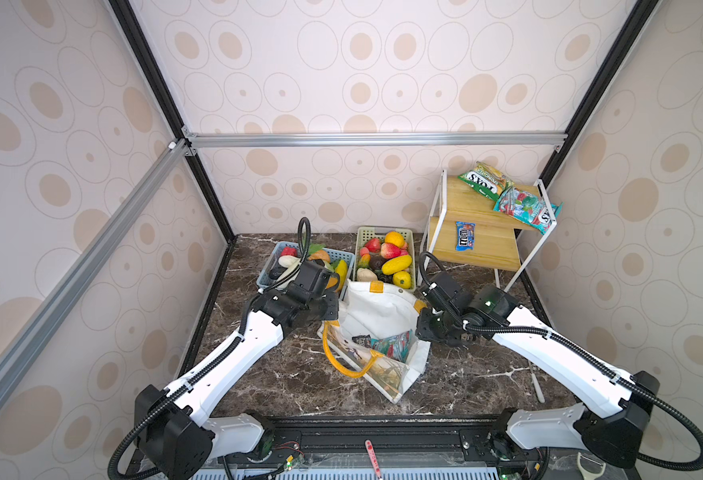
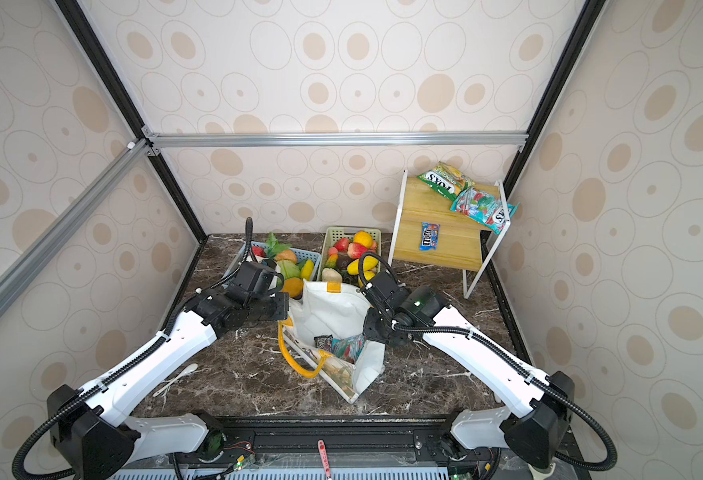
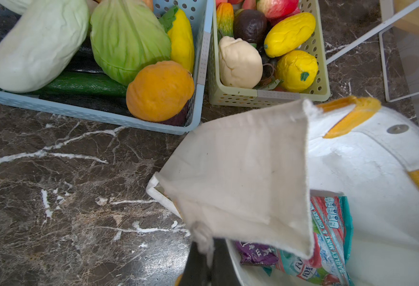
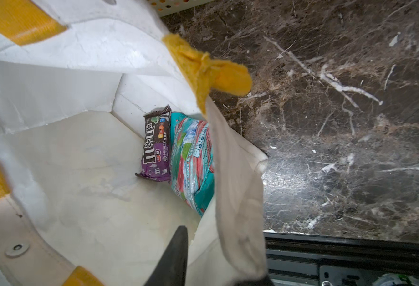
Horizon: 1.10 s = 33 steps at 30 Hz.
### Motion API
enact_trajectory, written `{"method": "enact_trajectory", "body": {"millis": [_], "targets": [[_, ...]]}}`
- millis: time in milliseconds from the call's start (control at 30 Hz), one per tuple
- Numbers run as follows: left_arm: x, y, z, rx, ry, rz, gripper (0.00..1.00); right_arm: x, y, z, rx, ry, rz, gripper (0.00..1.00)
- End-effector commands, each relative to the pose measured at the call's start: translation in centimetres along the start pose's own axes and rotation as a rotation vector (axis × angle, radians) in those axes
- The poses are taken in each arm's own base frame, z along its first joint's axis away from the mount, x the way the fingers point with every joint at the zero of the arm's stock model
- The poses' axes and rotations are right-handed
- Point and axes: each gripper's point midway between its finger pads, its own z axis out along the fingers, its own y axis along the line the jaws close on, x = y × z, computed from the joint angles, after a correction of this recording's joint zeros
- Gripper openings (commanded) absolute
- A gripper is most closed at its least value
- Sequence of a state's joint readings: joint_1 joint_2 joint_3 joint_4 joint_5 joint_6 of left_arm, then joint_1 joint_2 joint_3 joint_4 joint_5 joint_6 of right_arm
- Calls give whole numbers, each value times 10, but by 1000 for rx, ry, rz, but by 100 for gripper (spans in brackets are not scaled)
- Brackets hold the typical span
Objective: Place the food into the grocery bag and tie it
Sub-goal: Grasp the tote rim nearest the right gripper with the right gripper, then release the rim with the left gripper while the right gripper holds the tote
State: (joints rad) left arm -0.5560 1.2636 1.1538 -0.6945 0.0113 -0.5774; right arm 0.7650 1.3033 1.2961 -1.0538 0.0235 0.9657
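enclosure papered in beige ovals on an aluminium frame, with a dark marble worktop (image 1: 291,374). from my remote station i list:

1. grocery bag (image 1: 379,311): white tote, standing open at mid-worktop, just in front of the two baskets and between both arms. its yellow loop handle (image 1: 341,361) hangs over the printed near side.
2. on the bag's floor, against one wall: purple packet (image 4: 156,146) and teal packet (image 4: 193,161), side by side and touching.
3. left hand (image 3: 206,252): closed tight, pinching a corner of the bag's cloth side flap and holding it up at the bag's left edge.
4. right hand (image 1: 420,332): at the bag's right edge. in the right wrist view i see one dark finger (image 4: 176,252) inside the bag, with the cloth wall just beside it. the second finger is mostly hidden, so i cannot tell whether this hand grips the cloth.
5. blue basket (image 3: 79,111): behind the left arm. it holds a green cabbage (image 3: 129,39), a pale long vegetable (image 3: 37,47), an orange piece (image 3: 160,91) and a slim yellow piece (image 3: 182,39).
6. green basket (image 3: 265,97): just beside the blue one, on its right. it holds a long yellow fruit (image 3: 289,33), a round yellow fruit (image 3: 296,70), a cream piece (image 3: 239,62) and red fruit behind them.
7. wooden shelf rack (image 1: 478,249): far right corner. a blue packet (image 1: 465,236) lies on the lower board. a green packet (image 1: 485,180) and a red-teal packet (image 1: 526,210) lie on the upper board.
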Motion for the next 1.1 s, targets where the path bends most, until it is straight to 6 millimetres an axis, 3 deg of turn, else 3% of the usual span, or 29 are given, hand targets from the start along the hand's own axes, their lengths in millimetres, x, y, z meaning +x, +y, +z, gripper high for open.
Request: {"method": "enact_trajectory", "body": {"millis": [0, 133, 467, 600, 800, 1067], "targets": [[-3, -3, -2, 17, -9, 7, 0, -3, -3, 2, 14, -31, 11, 18], [-4, -3, -4, 14, -12, 9, 0, -10, -5, 1, 17, -61, -9, 8], [-11, 4, -11, -31, -33, 17, 43, -30, -29, -2, 60, -53, -38, 4], [-13, 4, -13, -32, -38, 17, 54, -36, -42, -5, 91, -43, -65, 4], [-19, -1, -18, -14, -52, 19, 65, -43, -62, -8, 161, -9, -114, 4], [-34, -17, -31, 47, -79, 22, 71, -58, -91, -15, 288, -1, -158, 6]]}}
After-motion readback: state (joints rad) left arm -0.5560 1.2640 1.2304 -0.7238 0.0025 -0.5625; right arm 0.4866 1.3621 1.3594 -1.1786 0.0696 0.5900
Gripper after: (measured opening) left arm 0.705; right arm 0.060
